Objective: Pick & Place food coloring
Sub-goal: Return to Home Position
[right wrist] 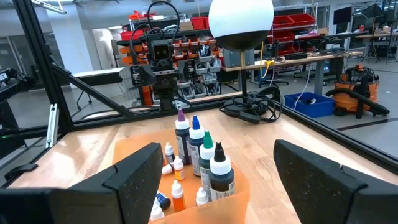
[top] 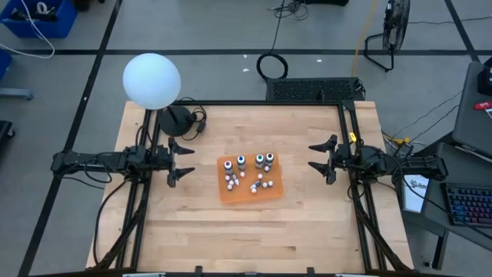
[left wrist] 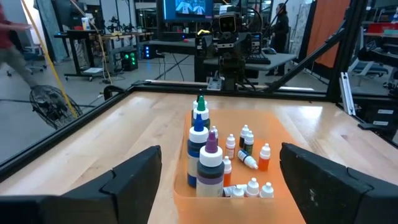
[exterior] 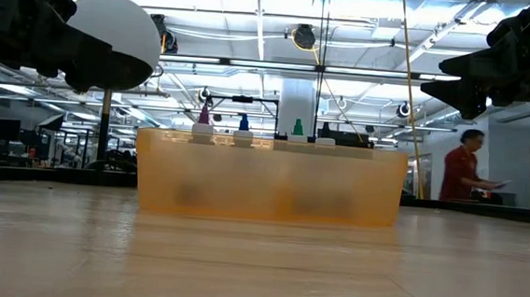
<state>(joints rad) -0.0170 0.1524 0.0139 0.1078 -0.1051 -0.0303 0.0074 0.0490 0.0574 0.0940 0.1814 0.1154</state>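
- The food coloring (top: pixel 250 175) is sitting inside the orange bin (top: pixel 270 191) at the middle of the table (top: pixel 307 223).
- The left claw (top: pixel 184 161) and right claw (top: pixel 314 156) are hanging spread apart and empty, flanking the bin.
- Homing is seemingly the step in hand, likely calling only for parking both arms.

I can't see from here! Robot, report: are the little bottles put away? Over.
Left tool open, right tool open, flanking orange bin. Bottles all inside it. Lamp well back.
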